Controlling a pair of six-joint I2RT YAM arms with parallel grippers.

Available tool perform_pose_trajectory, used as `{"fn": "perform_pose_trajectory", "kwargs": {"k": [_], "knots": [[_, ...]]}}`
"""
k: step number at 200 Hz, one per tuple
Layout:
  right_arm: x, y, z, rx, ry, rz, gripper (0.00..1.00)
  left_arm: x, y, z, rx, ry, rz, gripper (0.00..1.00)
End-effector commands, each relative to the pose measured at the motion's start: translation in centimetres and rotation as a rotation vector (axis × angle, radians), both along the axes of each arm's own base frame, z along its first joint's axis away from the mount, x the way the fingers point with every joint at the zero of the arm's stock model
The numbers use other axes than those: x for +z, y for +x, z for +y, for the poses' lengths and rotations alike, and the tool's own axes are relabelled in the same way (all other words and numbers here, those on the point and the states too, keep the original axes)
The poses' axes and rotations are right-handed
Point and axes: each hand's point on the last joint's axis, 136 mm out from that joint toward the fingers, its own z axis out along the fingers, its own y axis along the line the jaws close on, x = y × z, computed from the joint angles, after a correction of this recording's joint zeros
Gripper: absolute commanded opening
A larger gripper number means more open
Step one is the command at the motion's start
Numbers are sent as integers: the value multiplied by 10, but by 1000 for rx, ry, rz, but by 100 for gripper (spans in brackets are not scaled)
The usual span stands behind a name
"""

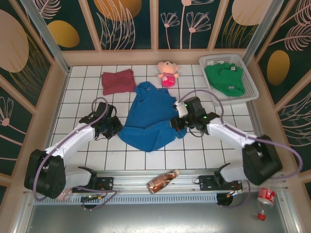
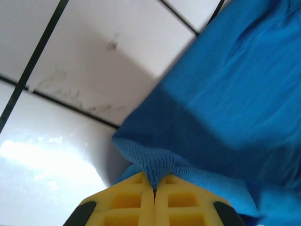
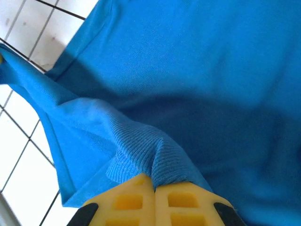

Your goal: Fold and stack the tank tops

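1. The left end effector [image 2: 154,188] is clenched on a bunched fold of the blue tank top [image 1: 148,119]. Its yellow fingers [image 2: 127,200] are pressed together, with ribbed hem cloth pinched in the seam between them.
2. The right end effector [image 3: 154,184] is likewise clamped tight on the same garment, and a ridge of ribbed blue fabric rises out from between its closed fingers [image 3: 181,202].
3. In the top view, the left end effector holds the garment's near-left edge and the right one holds its right edge. The two arms reach inward from either side.
4. The blue tank top lies spread across the middle of the white tiled counter [image 1: 82,92]. It is narrower at its far end and wider and rumpled at its near end.
5. The maroon tank top [image 1: 118,81] lies flat on the counter at the far left, just beside the far-left corner of the blue one. Whether they touch is unclear.
6. A pink plush doll [image 1: 167,74] sits at the far middle, just beyond the blue garment's far end.
7. The green tank top [image 1: 224,77] lies crumpled inside a white plastic basket [image 1: 218,58] at the far right, with a small white label showing near its far edge.
8. A brown bottle [image 1: 163,181] lies on its side on the near rail between the arm bases.
9. A red-capped bottle [image 1: 265,199] lies at the near right corner, off the tiled area.
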Motion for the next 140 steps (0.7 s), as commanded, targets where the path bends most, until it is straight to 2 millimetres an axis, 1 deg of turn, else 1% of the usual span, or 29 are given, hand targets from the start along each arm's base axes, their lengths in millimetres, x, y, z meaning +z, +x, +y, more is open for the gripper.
{"fn": "perform_pose_trajectory", "kwargs": {"k": [1, 11, 22, 34, 46, 55, 62, 73, 79, 86, 95, 104, 108, 117, 123, 132, 140], "knots": [[27, 37, 37, 8, 98, -144, 3, 4, 18, 6, 24, 41, -70, 1], [22, 48, 44, 3, 85, -152, 5, 0, 18, 9, 45, 37, -70, 1], [21, 60, 52, 1, 78, -170, 11, -3, 17, 14, 68, 49, -68, 4], [21, 75, 54, -27, 47, -193, 17, -5, 16, 19, 87, 54, -65, 5], [21, 87, 48, -77, -3, -206, 24, -5, 15, 20, 86, 59, -61, 9], [17, 93, 38, -121, -73, -207, 28, -5, 13, 22, 81, 74, -55, 15], [14, 94, 29, -150, -127, -198, 31, -3, 12, 24, 77, 92, -53, 19], [13, 89, 14, -186, -177, -185, 36, 2, 10, 27, 65, 113, -56, 23], [15, 84, 7, -203, -190, -180, 37, 5, 9, 29, 57, 124, -56, 27], [20, 75, 1, -211, -189, -173, 37, 11, 7, 29, 41, 132, -58, 33], [29, 60, -1, -204, -156, -165, 37, 17, 5, 29, 14, 143, -57, 40], [35, 42, 4, -182, -117, -149, 37, 23, 4, 29, -18, 156, -59, 45], [35, 34, 7, -169, -109, -137, 36, 25, 3, 29, -33, 159, -59, 46], [30, 18, 14, -142, -112, -100, 37, 28, 2, 29, -65, 176, -58, 49], [22, 9, 19, -126, -124, -79, 36, 30, 3, 28, -93, 189, -59, 50], [11, 4, 25, -119, -130, -69, 36, 30, 3, 27, -134, 204, -54, 52], [3, 7, 28, -125, -127, -68, 36, 30, 4, 22, -178, 204, -50, 53]]}}
